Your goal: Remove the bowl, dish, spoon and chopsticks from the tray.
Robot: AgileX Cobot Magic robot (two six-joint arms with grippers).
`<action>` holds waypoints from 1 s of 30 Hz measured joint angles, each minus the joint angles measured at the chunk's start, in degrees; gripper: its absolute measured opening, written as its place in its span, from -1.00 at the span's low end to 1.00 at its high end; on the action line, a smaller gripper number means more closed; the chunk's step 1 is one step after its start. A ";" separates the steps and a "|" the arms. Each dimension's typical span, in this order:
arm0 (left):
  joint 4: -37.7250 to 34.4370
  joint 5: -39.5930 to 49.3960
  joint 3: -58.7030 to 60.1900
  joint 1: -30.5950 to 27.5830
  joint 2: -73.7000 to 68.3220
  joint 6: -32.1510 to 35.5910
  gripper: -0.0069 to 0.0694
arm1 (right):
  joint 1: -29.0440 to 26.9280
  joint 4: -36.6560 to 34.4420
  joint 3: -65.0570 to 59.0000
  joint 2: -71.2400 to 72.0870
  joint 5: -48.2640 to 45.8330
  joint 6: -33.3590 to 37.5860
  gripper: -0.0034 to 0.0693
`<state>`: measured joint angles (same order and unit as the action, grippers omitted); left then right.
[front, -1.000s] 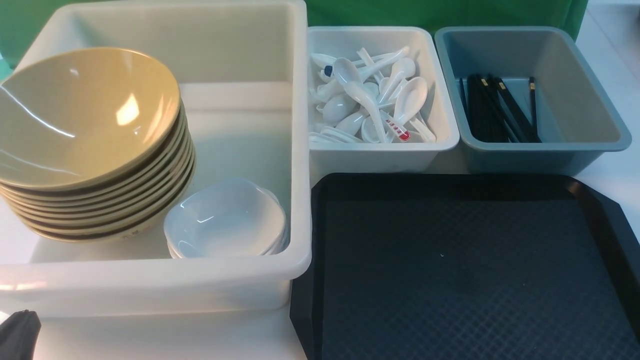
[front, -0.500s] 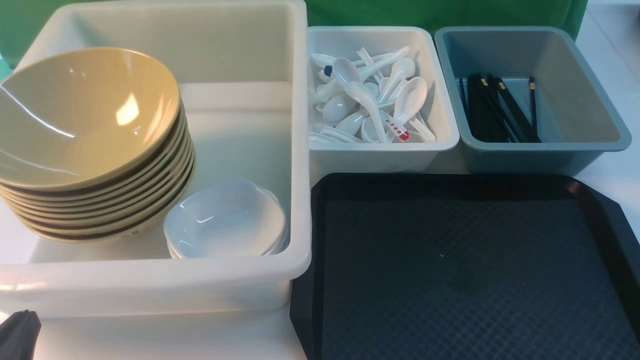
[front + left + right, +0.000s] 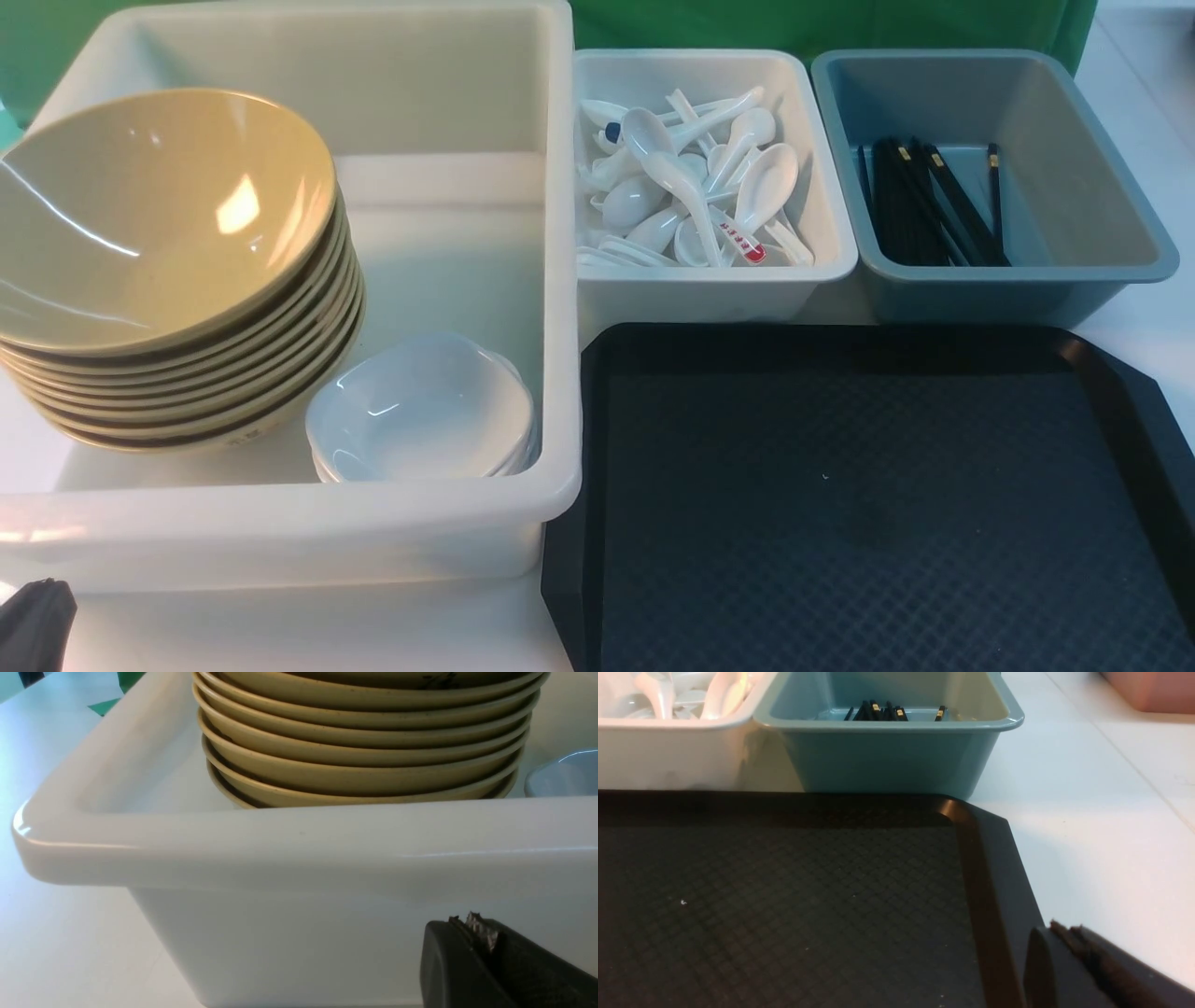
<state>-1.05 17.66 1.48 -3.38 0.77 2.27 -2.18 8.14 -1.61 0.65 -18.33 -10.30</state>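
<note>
Close outside the large white tub, left gripper pressed together, empty; likewise the right gripper, near the tray, bare where visible. No change from a second ago: clearing probably finished. Inside the large tub, stacked tan bowls beside nested white dishes; farther, jumbled spoons in a smaller white tub, black chopsticks in a grey-blue one, task pieces presumably among them.

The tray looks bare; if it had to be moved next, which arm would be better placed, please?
Probably the right: its gripper is by the tray, while the left gripper is by the big white tub, farther away.
</note>
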 joint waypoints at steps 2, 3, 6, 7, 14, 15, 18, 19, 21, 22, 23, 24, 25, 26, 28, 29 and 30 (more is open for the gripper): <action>0.00 0.00 0.00 0.00 0.00 0.00 -0.86 | 0.00 0.00 0.00 0.00 0.00 0.00 -0.74; 0.00 0.00 0.00 0.00 0.00 0.00 -0.86 | 0.00 0.00 0.00 0.00 0.00 0.00 -0.74; 0.00 0.00 0.00 0.00 0.00 0.00 -0.86 | 0.00 0.00 0.00 0.00 0.00 0.00 -0.73; 0.00 0.00 0.00 0.00 0.00 0.00 -0.86 | 0.00 0.00 0.00 0.00 0.00 0.00 -0.74; 0.00 0.00 0.00 0.00 0.00 0.00 -0.86 | 0.00 0.00 0.00 0.00 0.00 0.00 -0.70; 0.00 0.00 0.00 0.00 0.00 0.00 -0.86 | 0.00 0.00 0.00 0.00 0.00 0.00 -0.70; 0.00 0.00 0.00 0.00 0.00 -0.05 -0.86 | 0.00 0.00 0.00 0.00 0.00 0.00 -0.69; 0.00 0.00 0.00 0.00 0.00 -0.10 -0.86 | 0.00 0.00 0.00 0.00 0.00 0.00 -0.69; 0.00 0.00 0.00 0.00 0.00 -0.10 -0.86 | 0.00 0.00 0.00 0.00 0.00 0.00 -0.69; 0.00 0.00 0.00 0.00 0.00 -0.10 -0.86 | 0.00 0.00 0.00 0.00 0.00 0.00 -0.68; 0.00 0.00 0.00 0.00 0.00 -0.10 -0.86 | 0.00 0.00 0.00 0.00 0.00 0.00 -0.68; 0.00 0.00 0.00 0.00 0.00 -0.10 -0.86 | 0.00 0.00 0.00 0.00 0.00 0.00 -0.68; 0.00 0.00 0.00 0.00 0.00 -0.10 -0.86 | 0.00 0.00 0.00 0.00 0.00 0.00 -0.68; 0.00 0.00 0.00 0.00 0.00 -0.10 -0.86 | 0.00 0.00 0.00 0.00 0.00 0.00 -0.67; 0.00 0.00 0.00 0.00 0.00 -0.10 -0.86 | 0.00 0.00 0.00 0.00 0.00 0.00 -0.66; 0.00 0.00 0.00 0.00 0.00 -0.10 -0.86 | 0.00 0.00 0.00 0.00 0.00 0.00 -0.66; 0.00 0.00 0.00 0.00 0.00 -0.10 -0.86 | 0.00 0.00 0.00 0.00 0.00 0.00 -0.66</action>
<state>-1.05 17.66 1.48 -3.38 0.77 2.18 -2.18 8.14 -1.61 0.65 -18.33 -10.30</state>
